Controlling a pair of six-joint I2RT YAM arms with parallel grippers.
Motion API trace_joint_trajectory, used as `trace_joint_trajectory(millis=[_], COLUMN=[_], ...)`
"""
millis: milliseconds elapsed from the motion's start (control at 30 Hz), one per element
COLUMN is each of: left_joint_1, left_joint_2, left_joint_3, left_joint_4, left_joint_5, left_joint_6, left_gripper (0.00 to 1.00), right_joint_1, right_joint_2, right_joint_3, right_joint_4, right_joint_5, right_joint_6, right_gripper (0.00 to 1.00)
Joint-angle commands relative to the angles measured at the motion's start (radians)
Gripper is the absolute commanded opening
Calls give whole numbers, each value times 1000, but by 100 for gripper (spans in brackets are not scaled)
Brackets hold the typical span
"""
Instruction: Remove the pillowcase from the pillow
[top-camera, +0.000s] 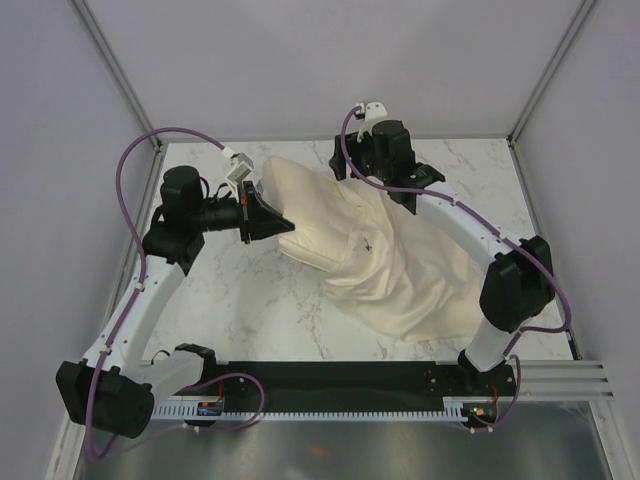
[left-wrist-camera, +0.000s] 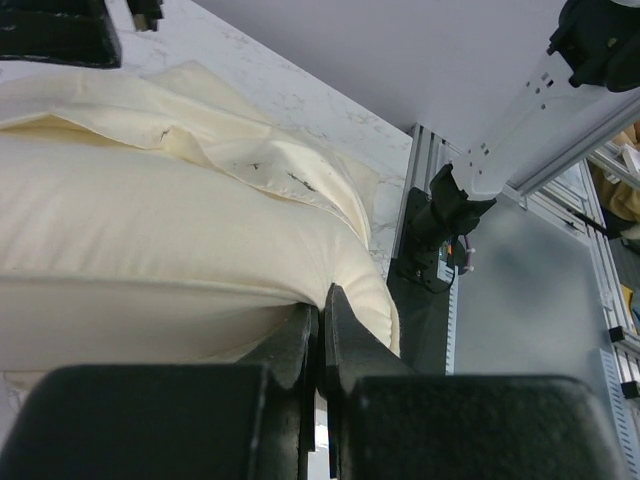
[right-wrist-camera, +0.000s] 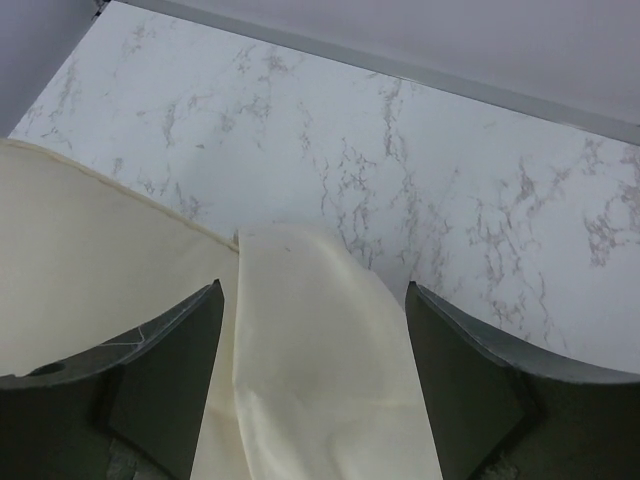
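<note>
The pillowcase (top-camera: 415, 275) lies on the table (top-camera: 250, 300) right of centre, a limp cream sack covering the near-right part of the pillow (top-camera: 300, 205), whose bare end sticks out at the far left. Both share one long axis, slanting from far left to near right. The pillowcase's mouth points far-left and its closed end points near-right, toward the right arm's base. Its small dark mark sits on top, not far from the mouth

The left gripper (top-camera: 278, 224) is clamped tight on the pillow's bare left edge, and in the wrist view the seam looks nipped between its fingers (left-wrist-camera: 297, 340). The right gripper (right-wrist-camera: 312, 300) is at the far side of the mouth, fingers spread wide and holding nothing. A thin flap of cream cloth, by its limp look the pillowcase's rim, fills most of the gap between them, its free end just ahead of the fingertips. Whether it touches either finger I cannot tell

The right arm is the nearer one, with the flap already inside its open fingers. As I judge it, the coming move is to close there and draw the cloth near-right along the long axis, straight away from the left gripper's hold. A pull across that axis would likely bunch the cloth on the pillow's corners
</note>
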Motion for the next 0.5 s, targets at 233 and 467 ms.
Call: trace_joint_trajectory(millis=[233, 467], left_joint_1=[4, 6], left_joint_2=[-11, -23], left_joint_3=[70, 66], left_joint_4=[70, 68], left_joint_5=[86, 71], left_joint_6=[46, 52], left_gripper=[2, 2], right_joint_1=[-8, -24], right_joint_2=[203, 179], right_joint_3=[-80, -117], right_joint_4=[17, 8], right_joint_5=[-362, -294], right_joint_6=[62, 61], right_gripper=[52, 0])
